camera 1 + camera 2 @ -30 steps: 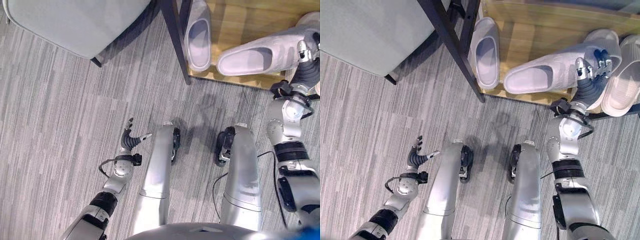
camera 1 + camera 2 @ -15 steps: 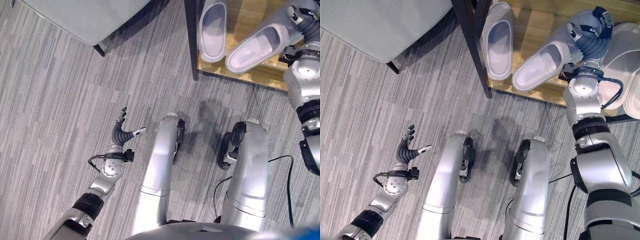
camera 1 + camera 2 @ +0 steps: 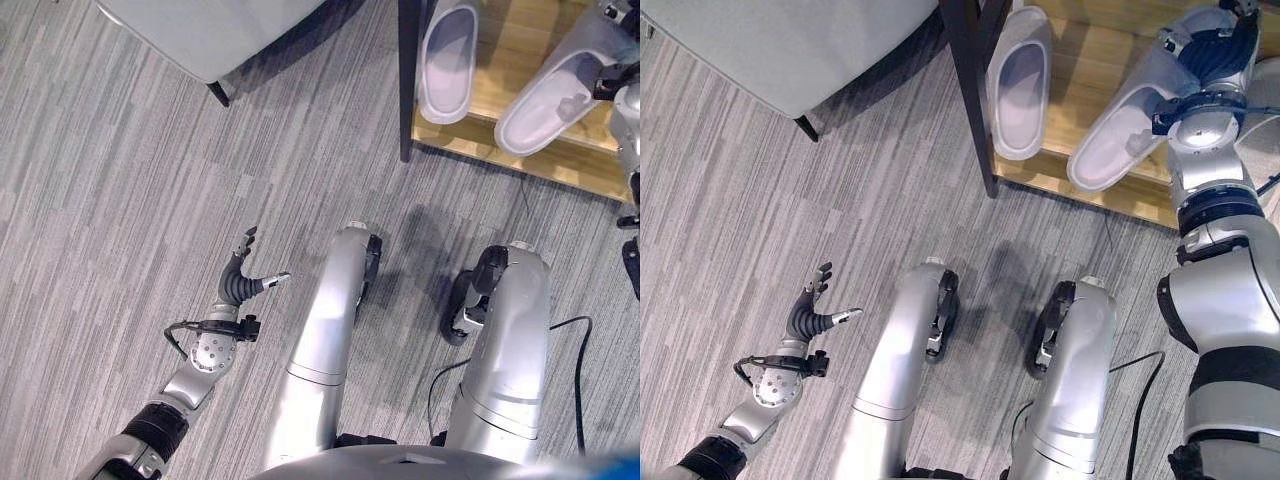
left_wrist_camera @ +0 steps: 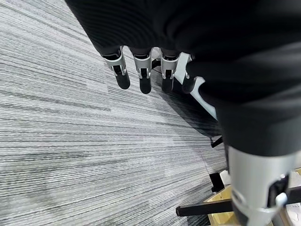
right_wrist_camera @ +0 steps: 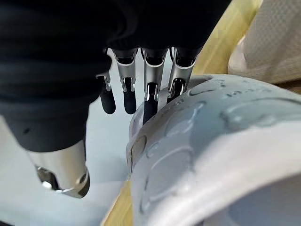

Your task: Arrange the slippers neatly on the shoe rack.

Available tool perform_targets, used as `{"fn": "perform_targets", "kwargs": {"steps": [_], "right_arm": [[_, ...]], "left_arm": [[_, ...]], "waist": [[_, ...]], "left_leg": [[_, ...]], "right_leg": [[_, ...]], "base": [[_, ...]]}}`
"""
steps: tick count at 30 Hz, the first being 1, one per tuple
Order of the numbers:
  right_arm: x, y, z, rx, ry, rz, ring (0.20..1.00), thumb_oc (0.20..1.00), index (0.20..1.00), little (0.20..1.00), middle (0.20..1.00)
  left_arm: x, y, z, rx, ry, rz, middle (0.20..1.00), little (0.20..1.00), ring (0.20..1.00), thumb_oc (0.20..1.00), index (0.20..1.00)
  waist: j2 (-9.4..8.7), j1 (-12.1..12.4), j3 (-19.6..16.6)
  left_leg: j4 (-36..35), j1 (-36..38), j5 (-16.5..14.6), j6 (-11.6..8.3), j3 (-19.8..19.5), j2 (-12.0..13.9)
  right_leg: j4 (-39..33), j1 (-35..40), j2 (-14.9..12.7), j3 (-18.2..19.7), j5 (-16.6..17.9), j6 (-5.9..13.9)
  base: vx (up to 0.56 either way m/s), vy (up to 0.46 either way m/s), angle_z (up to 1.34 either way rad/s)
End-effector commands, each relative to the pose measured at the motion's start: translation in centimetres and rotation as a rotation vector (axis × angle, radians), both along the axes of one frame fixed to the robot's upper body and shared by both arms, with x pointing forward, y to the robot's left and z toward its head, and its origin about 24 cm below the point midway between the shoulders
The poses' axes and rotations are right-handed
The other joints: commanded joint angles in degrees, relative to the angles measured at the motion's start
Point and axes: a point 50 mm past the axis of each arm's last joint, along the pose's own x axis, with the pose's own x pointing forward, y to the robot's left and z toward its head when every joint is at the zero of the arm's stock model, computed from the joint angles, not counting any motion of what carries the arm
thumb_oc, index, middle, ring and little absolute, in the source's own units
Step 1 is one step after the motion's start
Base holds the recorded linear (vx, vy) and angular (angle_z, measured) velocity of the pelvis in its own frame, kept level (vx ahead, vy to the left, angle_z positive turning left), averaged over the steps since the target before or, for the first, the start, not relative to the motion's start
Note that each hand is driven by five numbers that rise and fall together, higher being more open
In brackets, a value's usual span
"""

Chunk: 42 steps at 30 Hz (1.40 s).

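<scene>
- The right hand [image 3: 1212,52] is swinging the tilted grey slipper [image 3: 1120,125] round on the shoe rack's wooden shelf [image 3: 1092,45], its fingers [image 5: 151,96] curling over the toe end.
- That slipper is now lying closer to parallel with the straight slipper [image 3: 1020,80] just beside it, but it is still clearly slanted.
- The left hand [image 3: 240,285] is hovering over the carpet, fingers relaxed and holding nothing.

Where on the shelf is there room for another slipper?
Bare wood lies between the straight slipper and the slanted slipper held by the right robot hand. It is crowded further right, where a beige slipper sits close.
</scene>
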Motion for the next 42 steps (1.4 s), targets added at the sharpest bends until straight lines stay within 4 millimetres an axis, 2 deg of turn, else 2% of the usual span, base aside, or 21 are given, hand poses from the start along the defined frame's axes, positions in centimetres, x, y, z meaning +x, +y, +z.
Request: {"fn": "perform_targets", "kwargs": {"steps": [1, 6, 7, 8, 9, 10, 13, 19, 20, 21, 24, 26, 28, 29, 32, 33, 37, 42], "right_arm": [[-0.9, 0.6, 4.2, -0.087, -0.111, -0.019, 0.200, 0.200, 0.200, 0.200, 0.200], [-0.9, 0.5, 4.4, -0.110, -0.100, -0.072, 0.200, 0.200, 0.200, 0.200, 0.200], [-0.9, 0.8, 4.8, -0.127, -0.106, -0.083, 0.586, 0.586, 0.586, 0.586, 0.586], [-0.9, 0.8, 4.8, -0.127, -0.106, -0.083, 0.586, 0.586, 0.586, 0.586, 0.586], [-0.7, 1.0, 4.6, -0.138, -0.092, -0.094, 1.000, 1.000, 1.000, 1.000, 1.000], [-0.6, 1.2, 4.8, -0.157, -0.085, -0.105, 1.000, 1.000, 1.000, 1.000, 1.000], [-0.5, 1.9, 5.3, -0.190, -0.094, -0.109, 1.000, 1.000, 1.000, 1.000, 1.000], [-0.8, 3.3, 7.0, -0.194, -0.175, -0.077, 1.000, 1.000, 1.000, 1.000, 1.000], [-0.9, 4.2, 7.5, -0.175, -0.250, -0.049, 1.000, 1.000, 1.000, 1.000, 1.000], [-0.9, 4.2, 7.4, -0.174, -0.251, -0.049, 1.000, 1.000, 1.000, 1.000, 1.000], [-1.2, 6.0, 7.2, -0.154, -0.351, 0.031, 1.000, 1.000, 1.000, 1.000, 1.000], [-1.4, 6.0, 7.1, -0.166, -0.374, 0.028, 1.000, 1.000, 1.000, 1.000, 1.000], [-1.4, 6.1, 6.5, -0.161, -0.379, 0.036, 1.000, 1.000, 1.000, 1.000, 1.000], [-2.0, 6.6, 5.8, -0.140, -0.435, 0.082, 1.000, 1.000, 1.000, 1.000, 1.000], [-2.8, 7.2, 5.7, -0.109, -0.511, 0.122, 1.000, 1.000, 1.000, 1.000, 1.000], [-3.9, 7.7, 5.5, -0.115, -0.582, 0.145, 1.000, 1.000, 1.000, 1.000, 1.000], [-4.0, 7.1, 3.9, -0.097, -0.561, 0.123, 1.000, 1.000, 1.000, 1.000, 1.000], [-3.1, 7.3, 0.3, -0.017, -0.481, 0.107, 1.000, 1.000, 1.000, 1.000, 1.000]], "left_arm": [[-0.3, -0.4, 2.0, 0.006, -0.094, -0.079, 1.000, 1.000, 1.000, 1.000, 1.000], [-0.6, -0.3, 2.3, 0.006, -0.112, -0.071, 1.000, 1.000, 1.000, 1.000, 1.000], [-0.6, -0.4, 2.4, 0.006, -0.123, -0.072, 1.000, 1.000, 1.000, 1.000, 1.000], [-0.6, -0.4, 2.4, 0.006, -0.123, -0.072, 1.000, 1.000, 1.000, 1.000, 1.000], [-0.4, -0.5, 2.6, 0.000, -0.132, -0.075, 1.000, 1.000, 1.000, 1.000, 1.000], [-0.2, -0.7, 3.4, -0.005, -0.167, -0.089, 1.000, 1.000, 1.000, 1.000, 1.000], [-0.3, -0.8, 3.9, -0.008, -0.176, -0.110, 1.000, 1.000, 1.000, 1.000, 1.000], [-0.7, -0.9, 3.1, 0.001, -0.139, -0.117, 1.000, 1.000, 1.000, 1.000, 1.000], [-0.9, -1.0, 2.7, -0.001, -0.128, -0.109, 1.000, 1.000, 1.000, 1.000, 1.000], [-0.9, -1.0, 2.6, 0.000, -0.128, -0.109, 1.000, 1.000, 1.000, 1.000, 1.000], [-0.7, -0.8, 2.5, -0.016, -0.139, -0.071, 1.000, 1.000, 1.000, 1.000, 1.000], [-0.9, -0.4, 2.3, -0.028, -0.141, -0.038, 1.000, 1.000, 1.000, 1.000, 1.000], [-1.2, -0.3, 2.1, -0.027, -0.131, -0.029, 1.000, 1.000, 1.000, 1.000, 1.000], [-1.5, -0.4, 1.7, -0.044, -0.117, -0.014, 1.000, 1.000, 1.000, 1.000, 1.000], [-1.5, -0.3, 1.5, -0.068, -0.110, 0.007, 1.000, 1.000, 1.000, 1.000, 1.000], [-1.6, -0.1, 1.3, -0.080, -0.105, 0.029, 1.000, 1.000, 1.000, 1.000, 1.000], [-1.5, -0.1, 1.3, -0.086, -0.106, 0.036, 1.000, 1.000, 1.000, 1.000, 1.000], [-1.0, -0.1, 1.9, -0.108, -0.130, 0.048, 1.000, 1.000, 1.000, 1.000, 1.000]], "waist": [[-0.64, 1.2, 2.2], [-0.40, 1.4, 4.1], [-0.35, 1.4, 4.5], [-0.35, 1.4, 4.5], [-0.22, 1.6, 5.2], [0.09, 1.7, 5.6], [0.16, 1.7, 5.6], [-0.09, 1.8, 5.6], [-0.13, 1.7, 5.6], [-0.17, 1.7, 5.6], [-0.71, 1.1, 5.6], [-1.01, 0.6, 5.6], [-1.12, 0.5, 5.6], [-1.42, -0.3, 5.6], [-1.69, -1.0, 5.6], [-2.05, -1.7, 5.6], [-2.36, -2.1, 5.6], [-2.79, -3.0, 5.6]], "left_leg": [[0.9, 1.1, -4.4, 0.12, -3.1, 2.0], [1.9, 1.1, -4.6, 0.25, -3.0, 1.9], [2.5, 1.1, -4.7, 0.27, -3.0, 2.2], [2.5, 1.1, -4.7, 0.27, -3.0, 2.2], [3.3, 1.1, -5.0, 0.23, -3.1, 2.2], [4.0, 1.1, -5.1, 0.07, -2.9, 2.4], [5.0, 1.1, -5.9, -0.07, -3.3, 2.3], [6.4, 1.1, -6.5, -0.24, -3.6, 2.4], [6.2, 1.1, -6.4, -0.26, -3.2, 2.4], [6.2, 1.1, -6.3, -0.25, -3.2, 2.4], [6.3, 1.1, -6.4, -0.34, -3.1, 2.1], [7.6, 1.1, -6.9, -0.61, -3.4, 2.1], [8.6, 1.1, -7.5, -0.52, -3.5, 2.2], [9.7, 1.1, -7.9, -0.56, -3.4, 2.5], [10.1, 1.1, -7.7, -0.60, -3.4, 2.6], [10.9, 1.1, -7.8, -0.71, -3.6, 2.4], [12.5, 1.1, -8.1, -0.95, -4.1, 2.4], [14.1, 1.1, -8.0, -1.22, -4.3, 2.6]], "right_leg": [[2.5, 5.4, -0.4, 6.0, 0.2, -1.96], [4.0, 5.4, -0.3, 6.7, -0.1, -2.38], [4.2, 5.4, -0.6, 6.6, -0.2, -2.46], [4.2, 5.4, -0.6, 6.6, -0.2, -2.46], [5.2, 5.4, -0.5, 6.8, -0.4, -2.52], [5.6, 5.4, -0.8, 6.7, -0.8, -2.67], [6.9, 5.4, -0.6, 6.9, -1.4, -2.67], [8.4, 5.4, -0.6, 7.1, -1.8, -2.64], [8.5, 5.4, -0.7, 7.3, -2.0, -2.87], [8.5, 5.4, -0.7, 7.4, -2.0, -2.87], [8.9, 5.4, -0.5, 7.7, -1.7, -3.06], [10.3, 5.4, -0.3, 8.0, -2.0, -2.84], [11.4, 5.4, -0.2, 8.4, -2.5, -2.96], [12.2, 5.4, 0.1, 8.4, -2.5, -2.92], [12.2, 5.4, 0.2, 8.2, -2.3, -2.72], [12.9, 5.4, 0.5, 8.0, -2.4, -2.63], [14.5, 5.4, 1.1, 8.0, -2.7, -2.24], [16.0, 5.4, 1.8, 8.0, -2.6, -2.17]], "base": [[0.02, 0.009, 0.11], [0.00, 0.000, 0.03], [0.00, 0.000, 0.00], [-0.01, 0.011, 0.03], [0.00, 0.000, 0.00], [0.00, 0.000, 0.00], [0.00, -0.003, 0.01], [0.00, 0.000, 0.00], [0.00, 0.000, 0.00], [-0.04, 0.015, -0.01], [-0.01, 0.002, 0.00], [0.00, 0.000, 0.00], [0.00, 0.000, 0.00], [0.00, 0.000, 0.00], [-0.05, -0.008, -0.08], [-0.06, -0.008, -0.09], [-0.04, -0.027, -0.06], [-0.06, -0.036, -0.05]]}}
